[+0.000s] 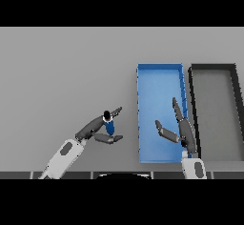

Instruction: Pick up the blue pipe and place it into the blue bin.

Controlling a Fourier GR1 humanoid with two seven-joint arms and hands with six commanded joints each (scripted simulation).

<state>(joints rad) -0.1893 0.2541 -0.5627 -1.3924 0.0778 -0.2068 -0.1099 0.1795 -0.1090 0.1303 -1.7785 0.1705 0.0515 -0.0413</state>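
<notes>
Left hand (99, 129) open around the upright blue pipe (109, 124); right hand (183, 128) spread over blue bin (143, 76)

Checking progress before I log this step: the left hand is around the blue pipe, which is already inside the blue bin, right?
Not quite. The head view shows the left hand around the blue pipe on the grey table, left of the blue bin, not inside it.

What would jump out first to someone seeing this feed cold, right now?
Probably the bright blue rectangular bin, right of centre on the grey table, with the right hand open over its near right part. Next, the small blue pipe with a dark top, left of the bin, sitting between the thumb and fingers of the left hand. A dark grey bin sits just right of the blue one.
</notes>
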